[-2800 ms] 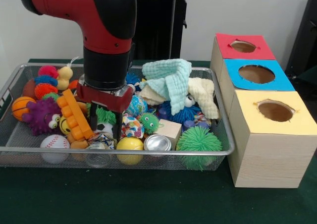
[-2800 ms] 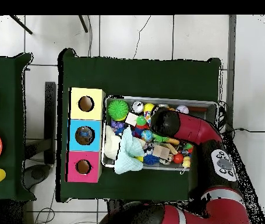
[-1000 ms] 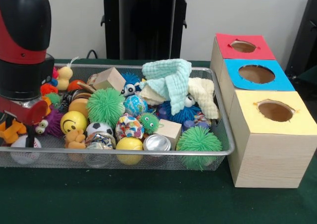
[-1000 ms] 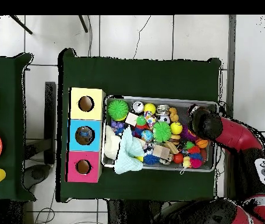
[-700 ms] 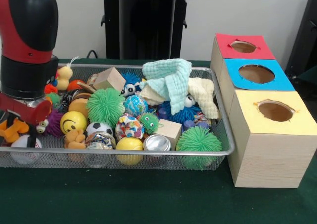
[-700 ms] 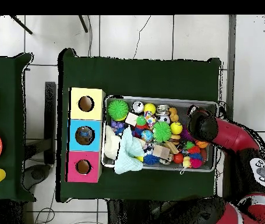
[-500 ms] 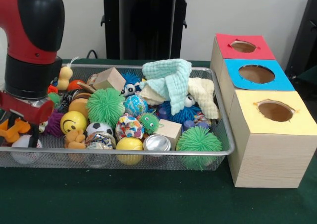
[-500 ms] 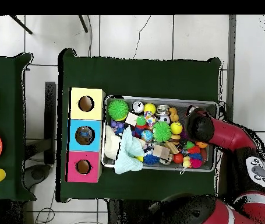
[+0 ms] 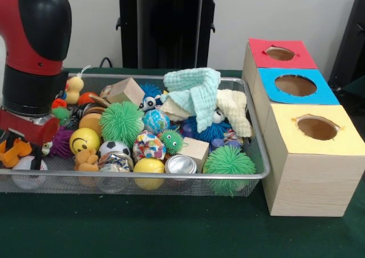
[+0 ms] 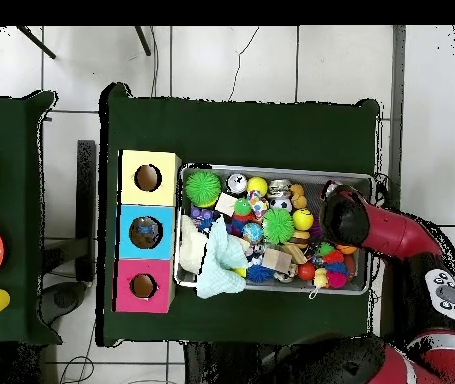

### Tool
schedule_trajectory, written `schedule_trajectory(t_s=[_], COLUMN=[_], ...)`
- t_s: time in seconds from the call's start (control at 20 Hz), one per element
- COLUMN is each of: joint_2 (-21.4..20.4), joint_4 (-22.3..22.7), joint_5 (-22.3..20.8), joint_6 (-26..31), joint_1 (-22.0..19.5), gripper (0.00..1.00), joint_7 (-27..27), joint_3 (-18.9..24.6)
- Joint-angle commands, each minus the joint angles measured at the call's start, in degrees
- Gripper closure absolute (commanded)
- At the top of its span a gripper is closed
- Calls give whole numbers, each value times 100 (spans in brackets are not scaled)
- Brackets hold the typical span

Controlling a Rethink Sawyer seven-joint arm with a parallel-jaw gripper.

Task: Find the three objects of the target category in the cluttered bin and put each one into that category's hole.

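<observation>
Gripper (image 9: 23, 149) hovering at the bin's (image 9: 142, 179) left end, jaw state not discernible. Lying there beside it: an orange plush (image 9: 12, 151), partly hidden, resting atop a baseball (image 9: 23, 166).

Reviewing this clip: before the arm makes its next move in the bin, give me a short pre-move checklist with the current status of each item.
1. End effector state: cannot tell; it sits low at the bin's end farthest from the boxes, its tips hidden among toys.
2. Something held: cannot tell; an orange toy lies against it, grip unclear.
3. Box holes unobstructed: ok; red, blue and yellow holes are all open in the front view.
4. Wire bin seated flat on the table: ok.
5. Cloths contained: not ok; in the overhead view one hangs over the bin's long back edge.
</observation>
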Motion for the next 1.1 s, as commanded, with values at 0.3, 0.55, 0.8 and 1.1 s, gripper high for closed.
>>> schedule_trajectory(t_s=[0.3, 0.55, 0.8, 1.1], joint_2=[1404, 1408, 1444, 1560], joint_4=[757, 883, 750, 28], joint_5=[402, 832, 746, -366], joint_6=[-25, -146, -197, -434], joint_1=[466, 816, 1062, 920], gripper=[0, 0, 0, 0], joint_7=[1025, 1419, 1077, -313], joint_3=[609, 408, 25, -475])
